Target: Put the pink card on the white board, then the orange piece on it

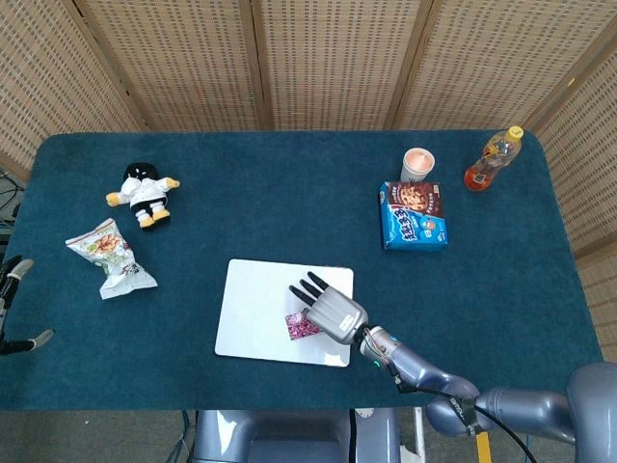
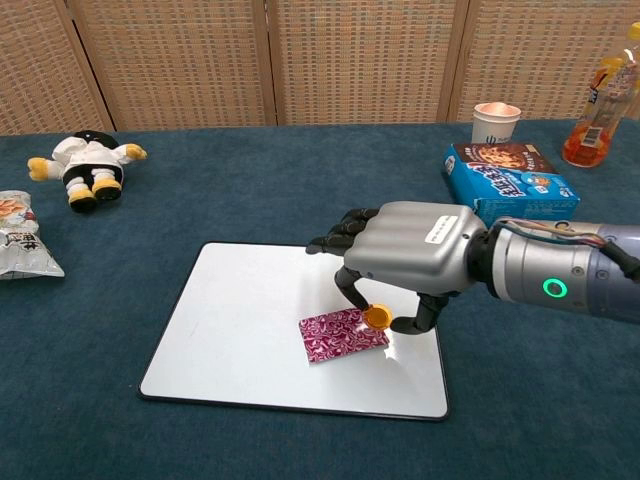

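- The right robot hand (image 2: pixel 400 262) has a smooth grey metallic back and dark segmented fingers; it hangs over the near right part of the white board (image 2: pixel 240 310).
- Between its thumb and a curled finger it pinches the orange piece (image 2: pixel 377 317), a small, flat, round disc, while its other fingers reach forward, slightly apart.
- The orange piece sits right at the upper right edge of the pink card (image 2: pixel 340 334); whether it touches the card cannot be told.
- The pink card is a small rectangle with a mottled magenta pattern, lying flat and slightly tilted on the board's near right area.
- The white board is a glossy, rounded-corner rectangle with a thin dark rim, flat on the counter (image 1: pixel 289 203), which is covered in a dark teal, felt-like cloth.
- The left robot hand (image 1: pixel 12 307) shows only at the left edge of the head view as dark fingers held apart, with nothing between them.
- Far left lie a soft black-and-white plush figure (image 1: pixel 145 194) and a crinkled snack bag (image 1: pixel 109 257).
- Far right stand a blue cardboard cookie box (image 2: pixel 508 181), a paper cup (image 2: pixel 495 122) and a clear plastic bottle (image 1: pixel 493 160) of orange drink.
- Woven wicker screens (image 2: pixel 360 60) stand behind the counter.
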`<move>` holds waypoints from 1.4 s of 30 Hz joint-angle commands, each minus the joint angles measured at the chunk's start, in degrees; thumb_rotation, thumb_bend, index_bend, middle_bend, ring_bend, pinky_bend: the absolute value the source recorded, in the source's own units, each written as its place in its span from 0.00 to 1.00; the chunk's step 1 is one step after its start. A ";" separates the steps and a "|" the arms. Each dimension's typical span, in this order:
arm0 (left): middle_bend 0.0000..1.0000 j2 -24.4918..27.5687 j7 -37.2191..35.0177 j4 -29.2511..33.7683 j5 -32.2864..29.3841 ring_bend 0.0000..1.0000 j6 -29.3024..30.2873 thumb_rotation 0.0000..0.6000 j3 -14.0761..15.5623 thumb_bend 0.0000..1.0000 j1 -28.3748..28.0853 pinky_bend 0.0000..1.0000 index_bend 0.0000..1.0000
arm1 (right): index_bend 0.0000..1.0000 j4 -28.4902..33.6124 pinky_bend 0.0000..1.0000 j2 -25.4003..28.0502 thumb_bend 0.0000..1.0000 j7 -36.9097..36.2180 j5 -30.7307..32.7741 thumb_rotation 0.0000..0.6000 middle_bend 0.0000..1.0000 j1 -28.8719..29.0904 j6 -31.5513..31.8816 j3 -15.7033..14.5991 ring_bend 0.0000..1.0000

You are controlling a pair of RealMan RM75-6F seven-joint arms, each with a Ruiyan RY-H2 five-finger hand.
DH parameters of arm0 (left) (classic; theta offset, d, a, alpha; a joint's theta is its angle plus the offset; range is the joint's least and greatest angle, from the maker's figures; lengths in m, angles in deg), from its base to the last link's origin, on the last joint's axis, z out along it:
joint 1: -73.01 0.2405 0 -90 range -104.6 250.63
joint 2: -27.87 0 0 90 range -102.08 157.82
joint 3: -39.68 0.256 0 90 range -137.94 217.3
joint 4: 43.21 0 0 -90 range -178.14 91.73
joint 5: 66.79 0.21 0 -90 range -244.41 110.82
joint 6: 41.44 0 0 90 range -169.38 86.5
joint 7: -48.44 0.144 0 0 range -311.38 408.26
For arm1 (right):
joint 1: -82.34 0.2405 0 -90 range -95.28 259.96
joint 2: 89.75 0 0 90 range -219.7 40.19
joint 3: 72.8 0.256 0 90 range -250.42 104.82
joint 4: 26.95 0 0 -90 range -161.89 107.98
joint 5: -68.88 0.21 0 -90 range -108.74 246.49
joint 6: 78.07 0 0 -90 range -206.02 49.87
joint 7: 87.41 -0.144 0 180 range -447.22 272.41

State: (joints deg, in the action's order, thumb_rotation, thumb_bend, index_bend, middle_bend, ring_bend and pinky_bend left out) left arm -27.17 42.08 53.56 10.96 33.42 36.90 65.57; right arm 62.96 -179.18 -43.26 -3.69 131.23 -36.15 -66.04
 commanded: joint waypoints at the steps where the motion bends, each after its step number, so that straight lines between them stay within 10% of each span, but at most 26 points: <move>1: 0.00 0.04 -0.20 -0.15 -0.08 0.00 -0.28 1.00 0.00 0.00 -0.11 0.00 0.00 | 0.63 -0.72 0.01 -0.76 0.39 1.88 1.42 1.00 0.03 1.11 -0.21 -0.29 0.00; 26: 0.00 0.89 -3.01 -0.69 0.04 0.00 -0.80 1.00 -0.03 0.00 -0.16 0.00 0.00 | 0.63 -1.53 0.01 -6.37 0.39 11.86 11.01 1.00 0.03 7.19 3.34 -2.01 0.00; 35: 0.00 1.17 -3.86 -0.84 0.17 0.00 -0.89 1.00 0.02 0.00 -0.12 0.00 0.00 | 0.24 -0.71 0.02 -6.79 0.26 13.87 13.77 1.00 0.03 8.46 5.57 -2.77 0.00; 42: 0.00 1.12 -3.65 -0.78 0.17 0.00 -0.89 1.00 0.05 0.00 -0.14 0.00 0.00 | 0.21 1.00 0.02 -5.40 0.26 13.22 14.84 1.00 0.03 8.41 7.20 -3.42 0.00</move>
State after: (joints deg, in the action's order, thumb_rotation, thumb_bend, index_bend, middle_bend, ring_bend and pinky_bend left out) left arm -26.06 38.44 52.78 11.13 32.54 36.95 65.43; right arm 63.84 -184.70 -29.96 11.06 139.66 -29.07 -69.35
